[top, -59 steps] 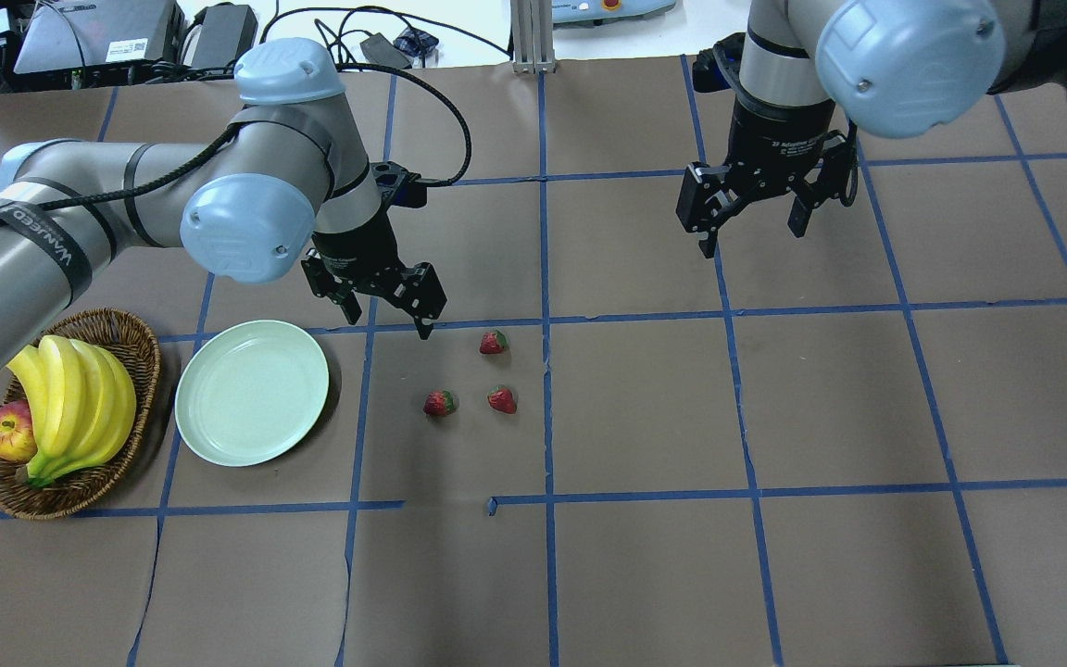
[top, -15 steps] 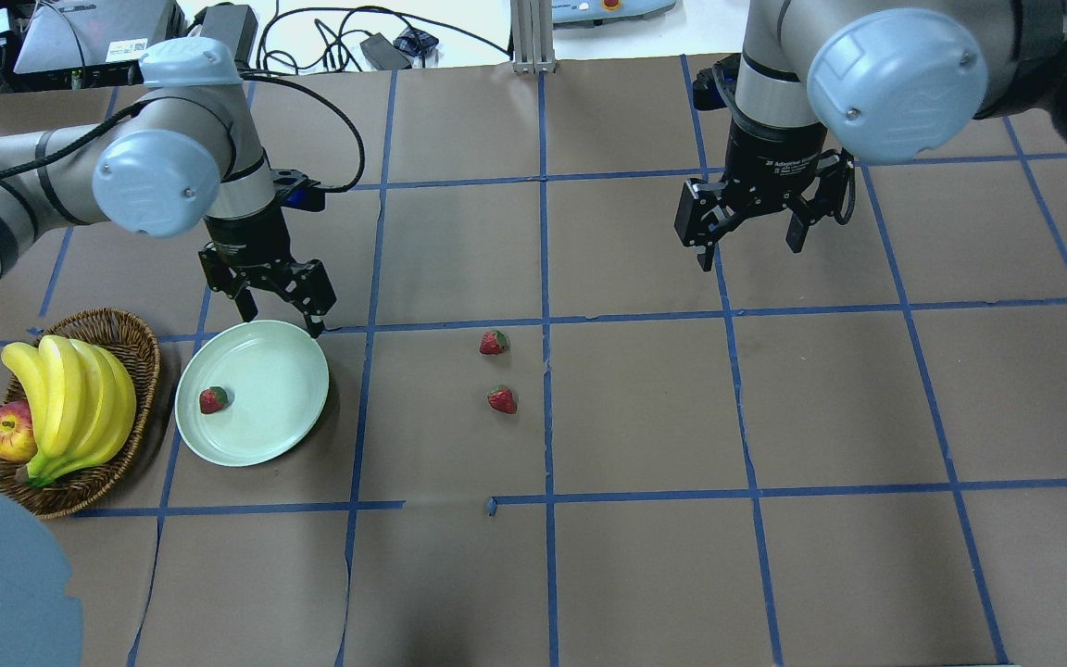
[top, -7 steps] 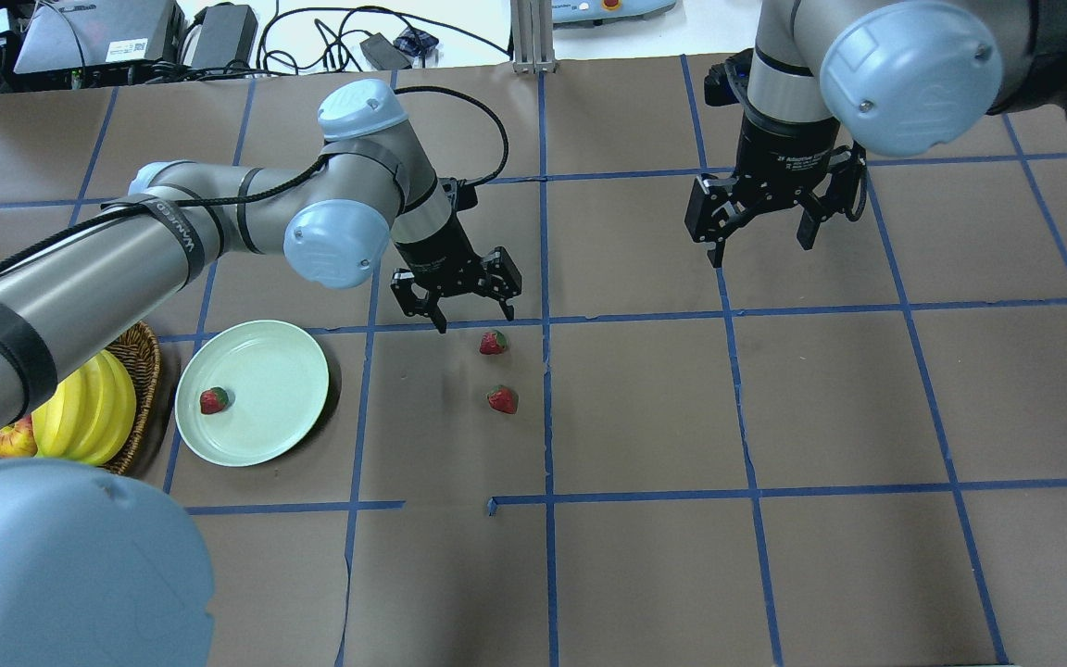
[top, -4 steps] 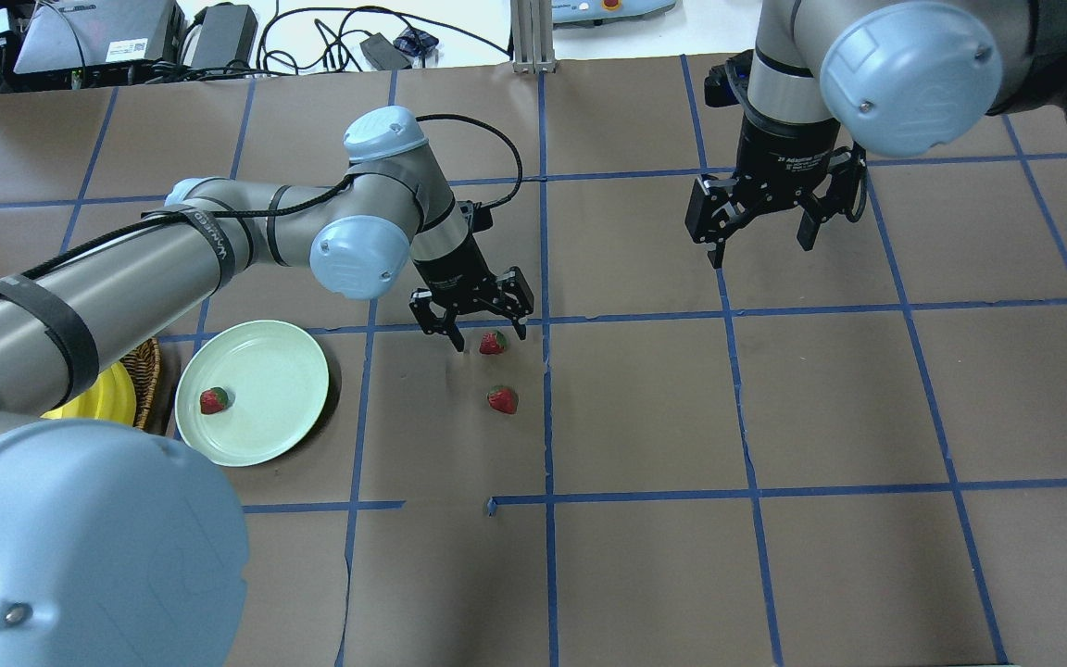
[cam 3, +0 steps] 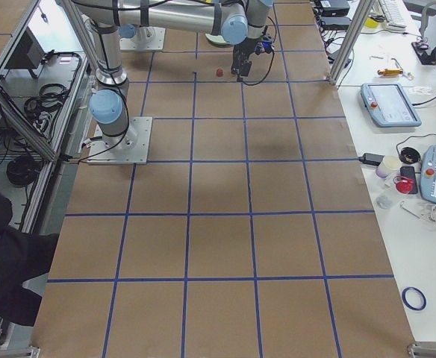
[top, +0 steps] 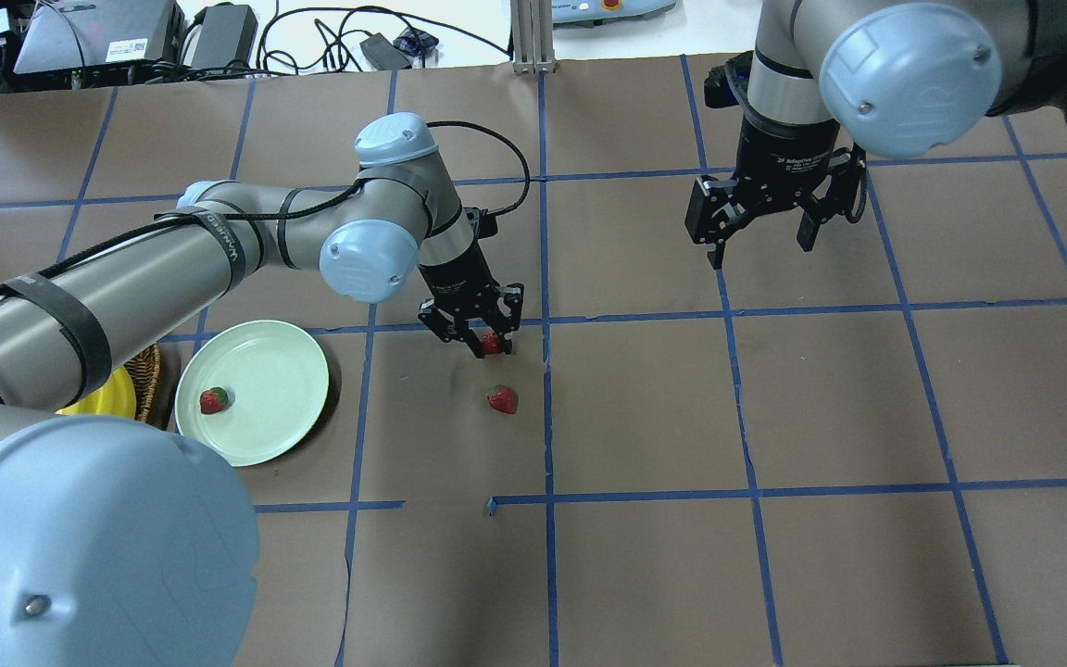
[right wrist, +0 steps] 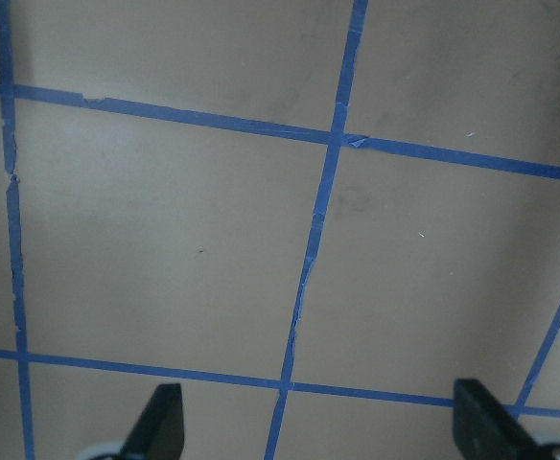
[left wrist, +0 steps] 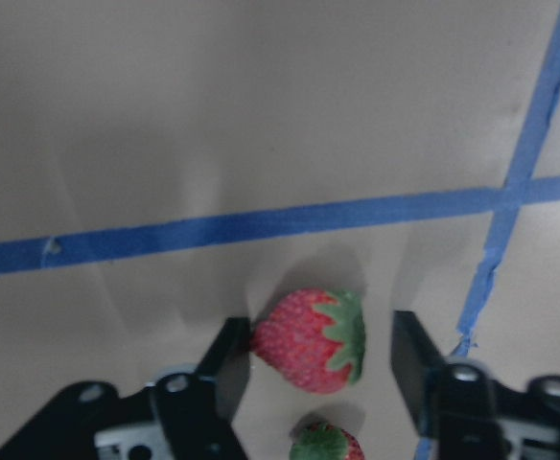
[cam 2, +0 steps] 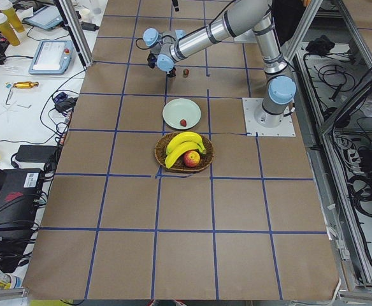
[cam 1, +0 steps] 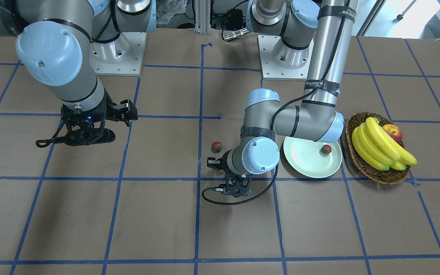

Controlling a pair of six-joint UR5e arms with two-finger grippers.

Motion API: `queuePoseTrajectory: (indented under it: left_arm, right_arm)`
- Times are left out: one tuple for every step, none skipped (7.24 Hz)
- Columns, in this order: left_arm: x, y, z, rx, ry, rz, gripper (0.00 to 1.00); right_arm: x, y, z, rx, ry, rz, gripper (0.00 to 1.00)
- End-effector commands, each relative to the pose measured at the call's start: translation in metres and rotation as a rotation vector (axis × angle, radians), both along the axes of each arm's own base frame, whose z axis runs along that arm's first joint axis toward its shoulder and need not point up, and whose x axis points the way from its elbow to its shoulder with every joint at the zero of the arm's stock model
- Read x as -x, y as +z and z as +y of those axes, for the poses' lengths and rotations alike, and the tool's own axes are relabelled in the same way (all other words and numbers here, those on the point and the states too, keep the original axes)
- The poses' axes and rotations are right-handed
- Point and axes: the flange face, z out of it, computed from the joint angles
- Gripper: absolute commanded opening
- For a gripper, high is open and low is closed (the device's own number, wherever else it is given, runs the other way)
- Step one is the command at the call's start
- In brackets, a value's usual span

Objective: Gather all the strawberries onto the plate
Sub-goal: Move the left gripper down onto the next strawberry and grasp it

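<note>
My left gripper (top: 492,347) is low at the table, open, its fingers on either side of a small red strawberry (top: 494,343). In the left wrist view that strawberry (left wrist: 314,340) lies between the fingers: the left finger (left wrist: 227,369) touches it and the right finger (left wrist: 414,369) stands apart. A second strawberry (top: 502,399) lies loose on the table just nearer. A third strawberry (top: 213,400) lies in the mint-green plate (top: 265,380) to the left. My right gripper (top: 760,245) hangs open and empty above the far right of the table.
A wicker basket (cam 1: 376,173) with bananas (cam 1: 380,147) and an apple (cam 1: 392,132) stands beside the plate (cam 1: 308,162), on the side away from the loose strawberries. My left arm's elbow cap (top: 89,547) hides the overhead view's lower left corner. Blue tape lines cross the brown table.
One strawberry went from the table into the plate. My left gripper then moved right from the plate and came down around the far strawberry, its fingers closer together. The right arm barely moved.
</note>
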Motion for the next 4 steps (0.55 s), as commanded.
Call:
queuePoseTrajectory:
  left_arm:
    - [-0.001, 0.021, -0.002, 0.034, -0.006, -0.005, 0.00]
    - [-0.007, 0.046, -0.009, 0.064, -0.018, -0.048, 0.00]
    - [-0.019, 0.071, -0.013, 0.064, -0.037, -0.078, 0.00]
    - [-0.052, 0.081, -0.018, 0.067, -0.096, -0.107, 0.00]
  right_arm:
    - [0.000, 0.000, 0.000, 0.000, 0.000, -0.001, 1.00]
    - [0.000, 0.000, 0.000, 0.001, 0.000, 0.000, 1.00]
    - [0.000, 0.001, -0.001, 0.004, 0.000, 0.000, 1.00]
    - [0.000, 0.001, -0.001, 0.004, 0.000, 0.000, 1.00]
